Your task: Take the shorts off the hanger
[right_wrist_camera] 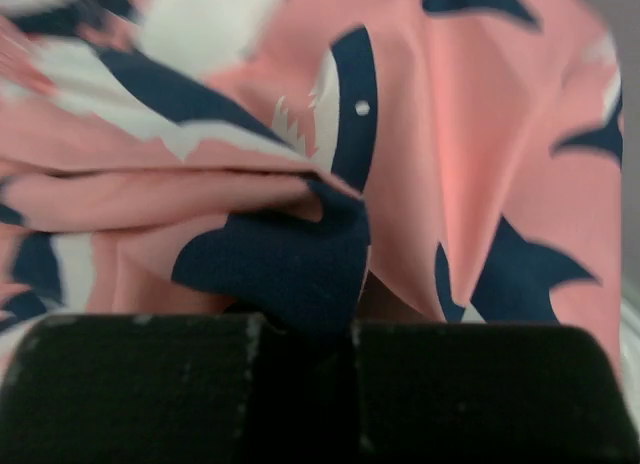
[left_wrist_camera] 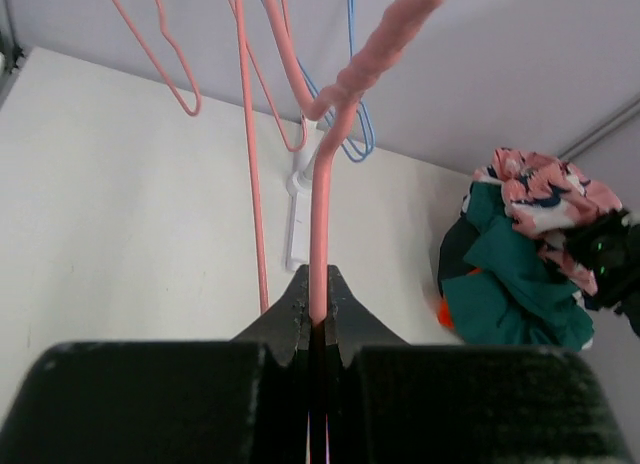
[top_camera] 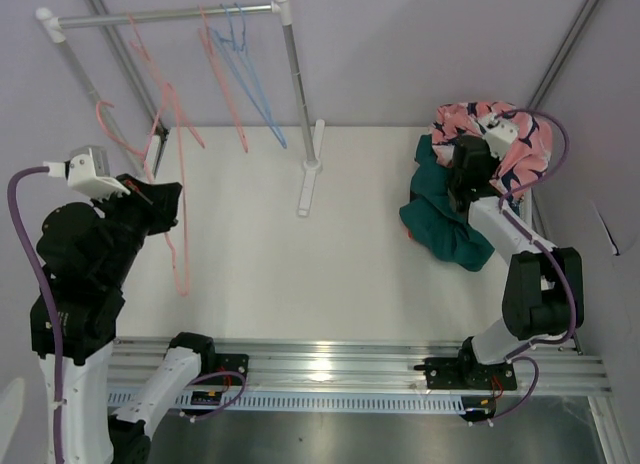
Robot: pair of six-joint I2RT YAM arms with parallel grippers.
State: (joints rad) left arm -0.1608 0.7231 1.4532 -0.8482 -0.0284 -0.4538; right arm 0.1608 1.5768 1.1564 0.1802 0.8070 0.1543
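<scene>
The shorts lie in a pile at the far right of the table: the pink shark-print shorts (top_camera: 525, 144) on top, teal ones (top_camera: 448, 224) below, and a bit of orange (left_wrist_camera: 443, 310) at the edge. My right gripper (top_camera: 470, 166) is held up over the pile. In the right wrist view it (right_wrist_camera: 300, 329) is shut on a navy-and-pink fold of the shark-print shorts (right_wrist_camera: 480, 164). My left gripper (top_camera: 165, 199) is shut on the wire of a bare pink hanger (top_camera: 180, 249), which hangs down from it. The left wrist view shows the jaws (left_wrist_camera: 318, 284) clamped on that hanger (left_wrist_camera: 320, 214).
A white clothes rack stands at the back, with its rail (top_camera: 170, 19) and right post (top_camera: 296, 94) on a foot (top_camera: 308, 184). A blue hanger (top_camera: 245, 74) and other pink hangers (top_camera: 222, 84) hang bare from the rail. Grey walls close in behind.
</scene>
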